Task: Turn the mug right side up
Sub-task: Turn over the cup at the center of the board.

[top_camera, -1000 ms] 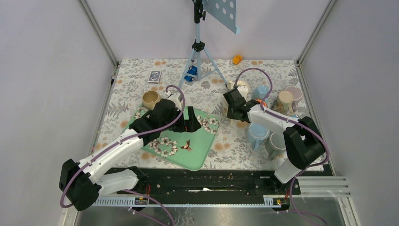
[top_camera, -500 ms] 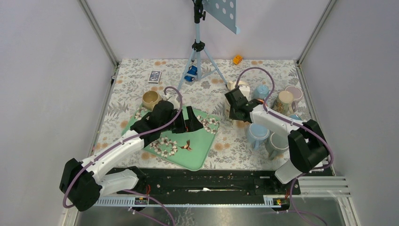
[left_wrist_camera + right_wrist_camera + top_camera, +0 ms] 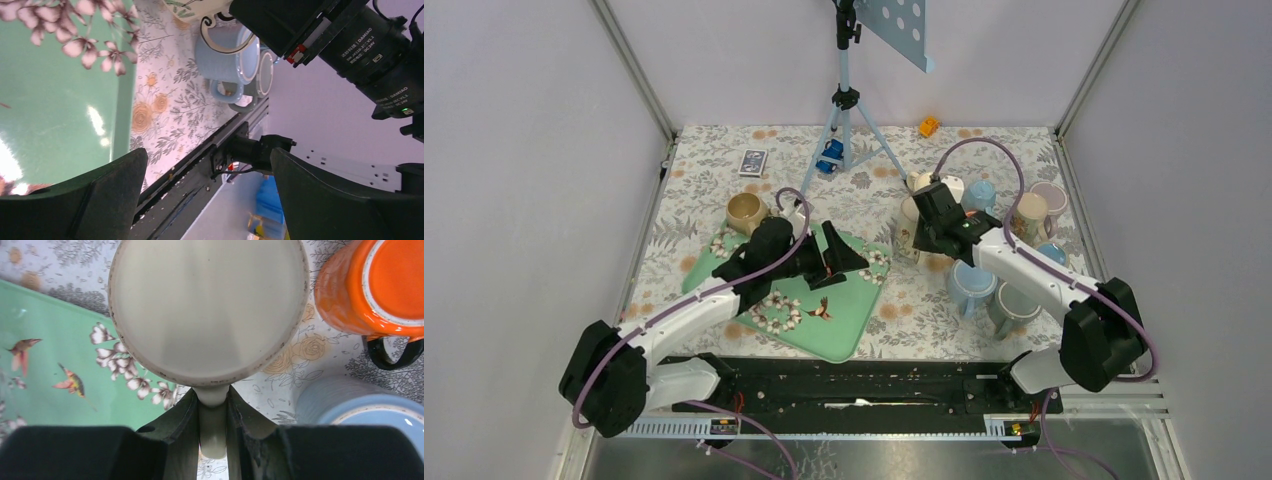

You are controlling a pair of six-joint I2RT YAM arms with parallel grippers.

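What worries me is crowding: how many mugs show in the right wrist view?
3: cream mug clamped by its handle, centre; orange mug, upper right; blue mug, lower right. More may be hidden.

From high behind the arm bases [image 3: 624, 380], the top view looks down over the whole floral table [image 3: 714, 170]. The left wrist view, rolled sideways, skims low across the green tray [image 3: 50, 115] toward the blue mugs [image 3: 222, 55]. The right wrist view sits close above a cream mug [image 3: 207, 310], sharing that tray and one of those mugs.
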